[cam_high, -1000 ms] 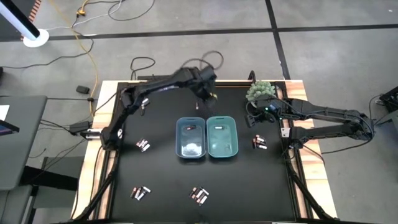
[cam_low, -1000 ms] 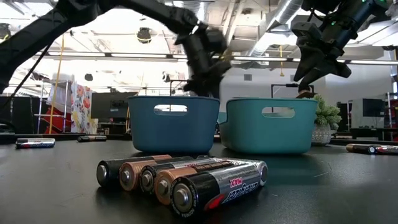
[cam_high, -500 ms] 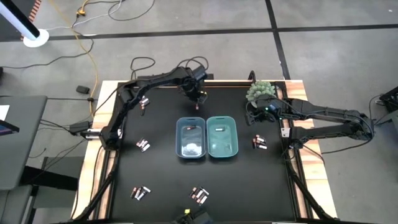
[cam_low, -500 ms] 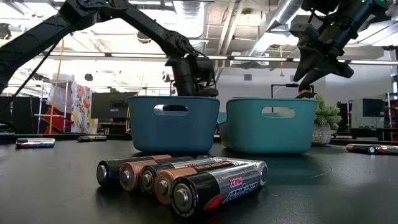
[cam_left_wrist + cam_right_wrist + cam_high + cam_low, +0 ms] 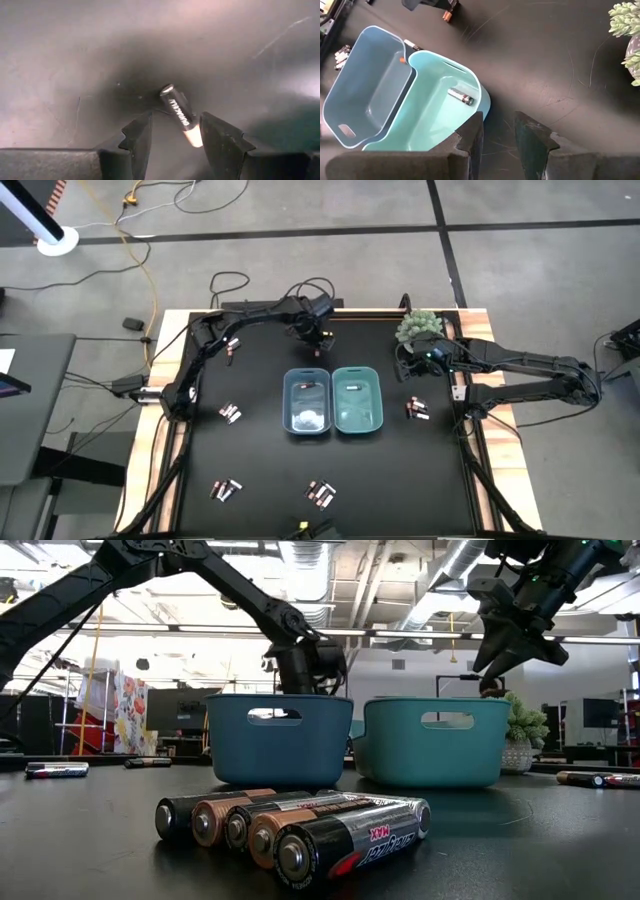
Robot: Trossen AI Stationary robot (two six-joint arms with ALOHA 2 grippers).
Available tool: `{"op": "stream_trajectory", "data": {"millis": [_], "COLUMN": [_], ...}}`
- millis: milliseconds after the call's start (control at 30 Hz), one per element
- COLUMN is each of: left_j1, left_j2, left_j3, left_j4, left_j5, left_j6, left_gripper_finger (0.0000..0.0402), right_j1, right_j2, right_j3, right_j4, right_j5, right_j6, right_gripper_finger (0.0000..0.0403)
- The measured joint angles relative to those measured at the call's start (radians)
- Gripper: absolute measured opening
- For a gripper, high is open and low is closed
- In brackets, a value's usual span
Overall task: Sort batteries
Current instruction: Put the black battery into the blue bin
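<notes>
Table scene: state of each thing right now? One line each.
left gripper: open, low over the table behind the bins, jaws either side of a battery.
battery: lying on the table between the jaws, not lifted.
right gripper: empty, raised right of the bins.
blue bin: upright, holds batteries.
teal bin: upright, one battery inside.

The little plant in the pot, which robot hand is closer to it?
Right. The right gripper hovers just in front of the plant. The left gripper is farther away, behind the blue bin, over a battery.
</notes>
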Motion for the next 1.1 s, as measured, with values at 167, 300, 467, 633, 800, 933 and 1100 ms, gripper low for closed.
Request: {"op": "stream_trajectory", "data": {"millis": [167,300,467,633,800,933,1100], "left_j1": [0.0,0.0,0.0,-0.001,0.003,0.005,0.006], "left_j2": [0.0,-0.002,-0.002,-0.002,-0.002,-0.007,-0.029], "left_j3": [-0.05,-0.063,-0.064,-0.065,-0.065,-0.065,-0.04], "left_j4": [0.049,0.063,0.057,0.056,0.059,0.049,0.0], "left_j5": [-0.004,-0.031,-0.063,-0.1,-0.104,-0.097,-0.096], "left_j6": [-0.014,-0.009,0.037,0.099,0.135,0.164,0.231], "left_gripper_finger": [0.0157,0.0154,0.011,0.0037,0.0034,0.0034,0.0035], "right_j1": [0.0,0.0,0.001,0.001,0.001,0.001,0.001], "right_j2": [0.0,0.0,0.0,0.0,0.0,0.0,0.0], "right_j3": [0.0,0.0,0.0,0.0,0.0,0.0,0.0], "right_j4": [-0.001,-0.001,-0.001,-0.001,-0.001,-0.001,-0.001], "right_j5": [0.0,0.0,0.0,0.0,0.0,0.0,0.0], "right_j6": [-0.011,-0.014,-0.014,-0.013,-0.011,-0.011,-0.011], "right_gripper_finger": [0.0127,0.0127,0.0127,0.0127,0.0127,0.0127,0.0127]}}
